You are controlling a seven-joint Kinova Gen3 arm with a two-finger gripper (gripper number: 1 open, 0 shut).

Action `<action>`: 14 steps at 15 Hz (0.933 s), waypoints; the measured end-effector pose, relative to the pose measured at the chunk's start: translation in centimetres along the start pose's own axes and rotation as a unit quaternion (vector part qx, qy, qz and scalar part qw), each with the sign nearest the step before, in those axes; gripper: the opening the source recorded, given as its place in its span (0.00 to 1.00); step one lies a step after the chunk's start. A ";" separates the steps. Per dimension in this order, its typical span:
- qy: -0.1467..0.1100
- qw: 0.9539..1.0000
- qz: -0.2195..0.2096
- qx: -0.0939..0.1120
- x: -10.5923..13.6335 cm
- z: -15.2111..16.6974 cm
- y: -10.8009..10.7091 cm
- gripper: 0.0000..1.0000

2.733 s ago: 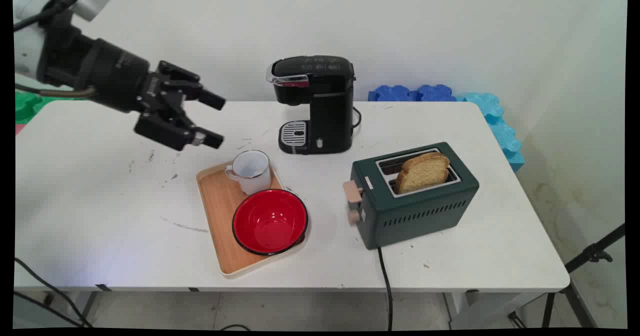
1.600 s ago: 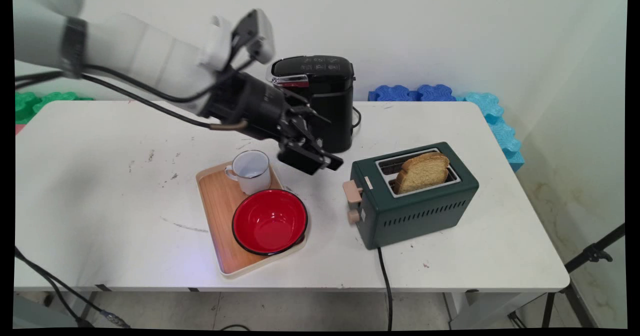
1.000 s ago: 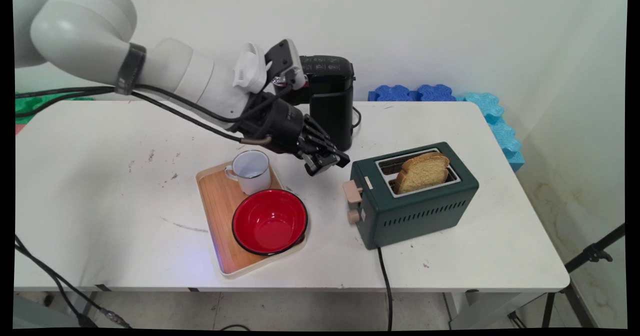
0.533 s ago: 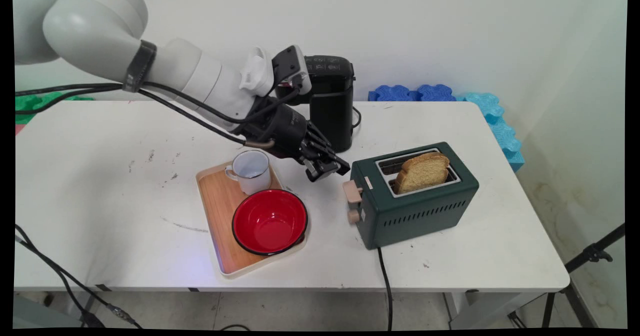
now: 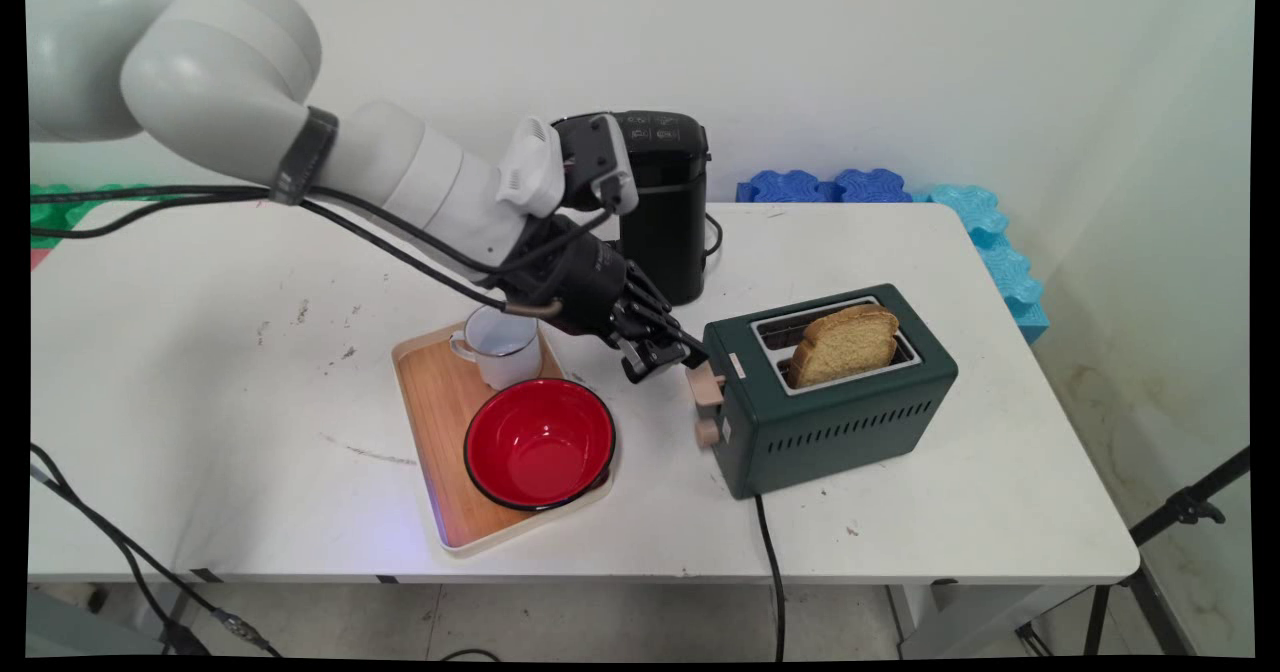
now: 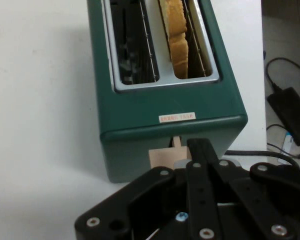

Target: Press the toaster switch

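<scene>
The black two-finger gripper (image 5: 668, 355) sits at the centre of the main view, its jaws pressed together with nothing between them; its tip is just beside, perhaps touching, the beige lever (image 5: 706, 388) on the left end of the dark green two-slot toaster (image 5: 830, 392), right of centre; in the hand view the closed fingers (image 6: 201, 165) rise from the bottom edge and cover part of that lever (image 6: 161, 156); a slice of browned bread (image 5: 846, 344) stands upright in the toaster's nearer slot, while the other slot is bare; left of the gripper, a shallow wooden tray with a cream rim (image 5: 432, 422) lies in the lower centre, holding a white enamel mug (image 5: 498, 342) and a red bowl with a black rim (image 5: 540, 442); a black coffee machine (image 5: 655, 202) stands behind the arm, upper centre; all rest on the white table (image 5: 200, 372).
</scene>
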 end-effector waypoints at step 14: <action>-0.001 1.000 0.024 0.001 -1.5 3.4 -0.1 0.00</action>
